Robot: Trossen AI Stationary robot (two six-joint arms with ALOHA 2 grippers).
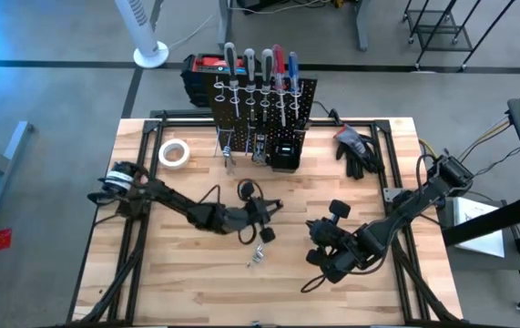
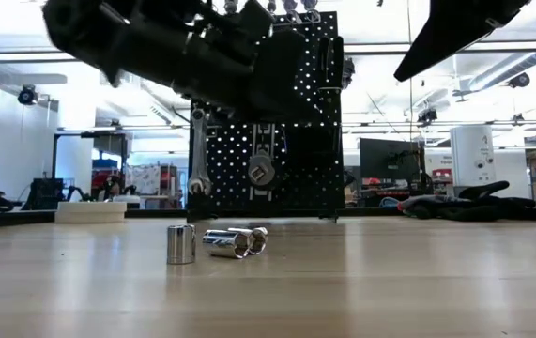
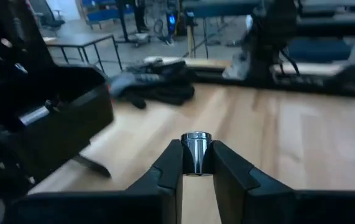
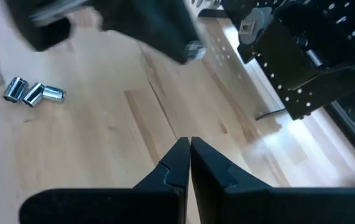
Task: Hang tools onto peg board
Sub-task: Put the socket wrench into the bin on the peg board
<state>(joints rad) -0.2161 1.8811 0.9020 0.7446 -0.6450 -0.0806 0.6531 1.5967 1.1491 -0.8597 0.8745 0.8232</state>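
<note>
Left gripper [image 3: 197,163] is pinching a silver socket [image 3: 196,152], raised above the table [image 1: 150,273]; peg board [image 1: 261,100] ahead of it, loose sockets [image 2: 216,242] just below. Right gripper [image 4: 189,155] fingers pressed together, empty, off to its side.

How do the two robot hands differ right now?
The left gripper has its fingers shut on a small silver socket; the right gripper has its fingers pressed together with nothing between them. In the high view the left gripper is near the table's middle, closer to the peg board; the right gripper sits farther from it. Both are dark with two fingers.
</note>
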